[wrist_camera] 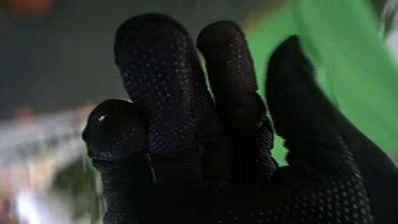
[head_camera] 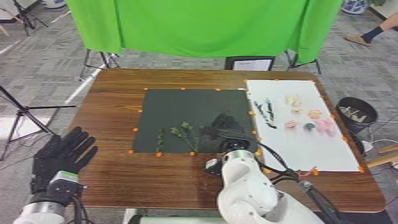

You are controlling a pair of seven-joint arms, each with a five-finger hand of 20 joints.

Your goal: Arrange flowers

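In the head view my right hand (head_camera: 227, 125) is over the right part of the black mat (head_camera: 169, 102), its fingers loosely extended. Green sprigs (head_camera: 185, 135) and a thin green stem (head_camera: 161, 140) lie on the mat left of it. On the white sheet (head_camera: 293, 150) are dark green leafy stems (head_camera: 266, 114) and pale and pink flowers (head_camera: 314, 114). My left hand (head_camera: 60, 155) hovers open at the table's left side. In the right wrist view my right hand (wrist_camera: 204, 150) has relaxed, slightly bent fingers; I see nothing held in it.
Orange dots mark the edges of mat and sheet on the brown table (head_camera: 115, 100). A green cloth (head_camera: 204, 27) hangs beyond the far edge, with a framed card (head_camera: 252, 64) below it. A black bin (head_camera: 357, 111) stands right of the table.
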